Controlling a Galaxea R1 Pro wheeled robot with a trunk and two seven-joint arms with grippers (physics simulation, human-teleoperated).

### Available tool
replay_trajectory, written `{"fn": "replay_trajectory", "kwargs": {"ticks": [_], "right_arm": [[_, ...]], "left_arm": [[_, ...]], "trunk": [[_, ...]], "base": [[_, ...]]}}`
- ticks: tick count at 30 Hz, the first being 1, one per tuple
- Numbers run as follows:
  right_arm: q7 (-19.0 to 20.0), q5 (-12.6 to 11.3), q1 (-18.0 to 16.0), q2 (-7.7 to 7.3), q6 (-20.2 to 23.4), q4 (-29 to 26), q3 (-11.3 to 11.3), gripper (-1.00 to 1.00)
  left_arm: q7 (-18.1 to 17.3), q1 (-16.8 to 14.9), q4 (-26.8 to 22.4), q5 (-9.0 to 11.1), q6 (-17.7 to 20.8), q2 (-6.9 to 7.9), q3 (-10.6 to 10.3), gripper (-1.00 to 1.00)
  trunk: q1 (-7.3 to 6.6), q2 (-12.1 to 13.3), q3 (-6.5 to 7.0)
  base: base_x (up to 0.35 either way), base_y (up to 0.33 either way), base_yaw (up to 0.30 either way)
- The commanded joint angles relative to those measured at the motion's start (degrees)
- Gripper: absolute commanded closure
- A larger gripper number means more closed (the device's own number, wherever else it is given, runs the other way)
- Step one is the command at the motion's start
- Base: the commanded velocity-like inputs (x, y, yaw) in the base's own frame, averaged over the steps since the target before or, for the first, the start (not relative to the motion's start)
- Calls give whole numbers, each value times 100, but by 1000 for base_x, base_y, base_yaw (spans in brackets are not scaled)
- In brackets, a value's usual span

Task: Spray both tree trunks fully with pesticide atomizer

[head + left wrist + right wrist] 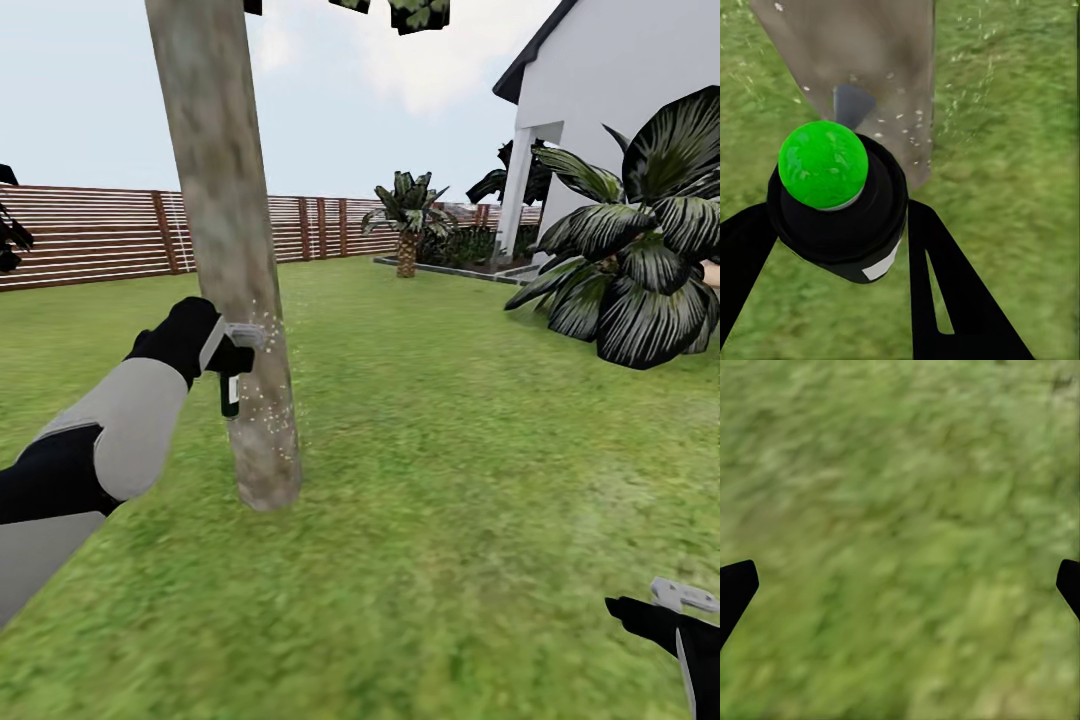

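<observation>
The left gripper (240, 345) holds the pesticide atomizer (230, 390) tight beside the tree trunk (235, 260), spraying white specks around the nozzle, while the right gripper (685, 597) hangs wide apart over the grass (450, 450).

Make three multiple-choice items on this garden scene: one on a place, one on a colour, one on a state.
1. Where do the white specks lie?
A) on the house wall
B) on the tree trunk
C) on the fence

2. What colour is the atomizer's round top in the left wrist view?
A) green
B) blue
C) yellow

3. How is the right end effector?
A) shut on a leaf
B) shut on a stone
C) open

Key: B, the pesticide dots the tree trunk; A, the atomizer carries a green ball; C, the right end effector has fingers wide apart over grass.
</observation>
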Motion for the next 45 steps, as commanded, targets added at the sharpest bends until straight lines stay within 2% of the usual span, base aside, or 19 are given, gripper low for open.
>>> {"fn": "replay_trajectory", "kwargs": {"ticks": [1, 4, 13, 19, 23, 28, 30, 32, 34, 38, 39, 41, 43, 45], "right_arm": [[53, 60, -5, 2, 17, -8, -14, -100], [53, 60, -6, 2, 17, -8, -15, -100], [52, 60, -6, 2, 17, -8, -16, -100], [53, 60, -6, 2, 17, -8, -16, -100], [53, 60, -6, 2, 17, -8, -12, -100], [50, 60, -6, 2, 17, -8, -11, -100], [52, 60, -6, 2, 17, -8, -9, -100], [51, 60, -6, 2, 17, -8, -7, -100], [51, 60, -6, 2, 17, -8, -7, -100], [52, 60, -6, 2, 17, -8, -7, -100], [52, 60, -6, 2, 16, -8, -7, -100], [51, 60, -6, 2, 16, -8, -7, -100], [48, 60, -5, 2, 17, -8, -7, -100], [48, 60, -6, 2, 17, -8, -7, -100]], "left_arm": [[-46, -49, -8, -63, 20, -5, 39, 100], [-46, -157, -9, -63, 21, -5, 39, 100], [-46, -205, -9, -64, 21, -5, 39, 100], [-46, -576, -92, -94, 15, 4, 39, 100], [-40, -667, -104, -348, 15, 119, 41, 100], [-43, -673, -60, -405, 13, 127, 52, 100], [-42, -673, 57, -406, 12, 132, 51, 100], [-43, -672, 222, -406, 12, 199, 49, 100], [-38, -660, 705, -406, -9, 387, 48, 100], [-37, -626, 888, -402, -22, 504, 48, 100], [-37, -597, 933, -400, -25, 580, 48, 100], [-46, -500, 1280, -398, -60, 666, 48, 100], [-53, -408, 1629, -398, -147, 686, 48, 100], [-55, -103, 1766, -399, -404, 689, 48, 100]], "trunk": [[-1, -2, -6], [-1, -2, -6], [-1, -2, -6], [-1, -2, -6], [-1, -2, -6], [-1, -2, -6], [-1, -2, -6], [-1, -2, -6], [-1, -2, -6], [-1, -2, -6], [-1, -2, -6], [-1, -2, -6], [-1, -2, -6], [-1, -2, -6]], "base": [[3, -4, 0], [1, -1, 0], [-161, 0, 0], [-6, 0, 0], [0, 0, 0], [0, 0, 0], [0, 0, 0], [0, 0, 0], [0, 0, 0], [0, 0, 0], [0, 0, 0], [0, 0, 0], [0, 0, 0], [0, 0, 0]]}}
